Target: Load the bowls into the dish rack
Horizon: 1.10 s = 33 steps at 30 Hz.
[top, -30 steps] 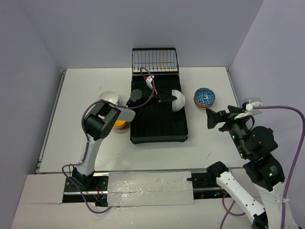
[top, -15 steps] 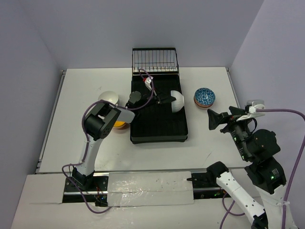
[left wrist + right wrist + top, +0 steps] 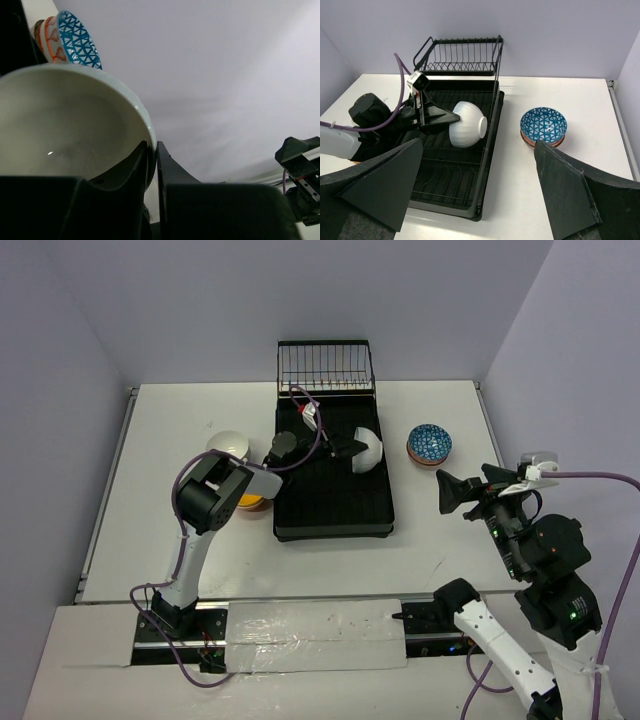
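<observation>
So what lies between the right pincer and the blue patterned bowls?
Nothing: bare table between the right pincer and the blue patterned bowls, clear in the top view.

You can't count the patterned stack [image 3: 429, 444] from above: only the top bowl's blue inside and an orange-red edge beneath it show. The left wrist view shows that stack near the upper left corner. An orange-yellow bowl [image 3: 250, 502] sits mostly under the left arm's elbow [image 3: 213, 495]; whether it's one bowl or two, you can't tell. In the left wrist view the held white bowl [image 3: 65, 130] runs off the left edge, its lower part behind the left gripper [image 3: 152, 147]. In the right wrist view the right gripper [image 3: 479, 146] has both fingers cut by the bottom edge, and one covers the dish rack's [image 3: 455, 175] near-left corner.
</observation>
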Available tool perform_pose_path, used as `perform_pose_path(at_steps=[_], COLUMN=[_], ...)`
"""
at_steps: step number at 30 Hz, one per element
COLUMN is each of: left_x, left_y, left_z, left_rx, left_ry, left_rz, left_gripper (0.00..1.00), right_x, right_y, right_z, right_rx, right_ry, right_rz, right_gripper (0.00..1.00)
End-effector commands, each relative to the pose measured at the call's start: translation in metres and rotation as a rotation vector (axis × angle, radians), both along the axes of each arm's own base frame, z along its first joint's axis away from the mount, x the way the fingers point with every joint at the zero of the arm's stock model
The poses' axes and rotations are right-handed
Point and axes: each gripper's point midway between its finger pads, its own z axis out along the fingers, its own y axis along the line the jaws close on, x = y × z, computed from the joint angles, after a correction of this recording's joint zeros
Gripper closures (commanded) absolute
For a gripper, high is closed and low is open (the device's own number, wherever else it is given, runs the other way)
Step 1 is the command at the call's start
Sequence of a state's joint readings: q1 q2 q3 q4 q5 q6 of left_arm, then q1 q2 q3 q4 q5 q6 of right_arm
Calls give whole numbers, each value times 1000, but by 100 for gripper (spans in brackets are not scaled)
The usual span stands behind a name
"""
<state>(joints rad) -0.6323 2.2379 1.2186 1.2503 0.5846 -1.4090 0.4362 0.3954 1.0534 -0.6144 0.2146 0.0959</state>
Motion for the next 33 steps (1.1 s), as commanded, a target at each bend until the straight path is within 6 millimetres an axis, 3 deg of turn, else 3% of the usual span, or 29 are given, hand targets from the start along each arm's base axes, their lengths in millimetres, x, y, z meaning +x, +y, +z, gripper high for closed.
perform_pose_path(at_steps=[1, 5, 9, 11, 21, 33], left_x=[6, 8, 9, 7, -4, -4], left_y=[4, 1, 2, 3, 8, -3], left_z=[-19, -24, -24, -17, 43, 25], left_rx=[37, 49, 32, 6, -160, -154], left_ry=[51, 65, 81, 72, 19, 62], left_rz=[33, 30, 29, 24, -12, -31], left_gripper=[81, 78, 91, 99, 100, 100], right_x=[-2, -2, -2, -2, -3, -7], right_y=[2, 2, 2, 2, 1, 1], right_z=[8, 8, 7, 7, 9, 11], right_rx=[17, 18, 19, 17, 16, 21], right_ry=[-35, -38, -36, -35, -40, -45], right_rz=[13, 13, 16, 16, 16, 21], right_gripper=[0, 0, 0, 0, 0, 0])
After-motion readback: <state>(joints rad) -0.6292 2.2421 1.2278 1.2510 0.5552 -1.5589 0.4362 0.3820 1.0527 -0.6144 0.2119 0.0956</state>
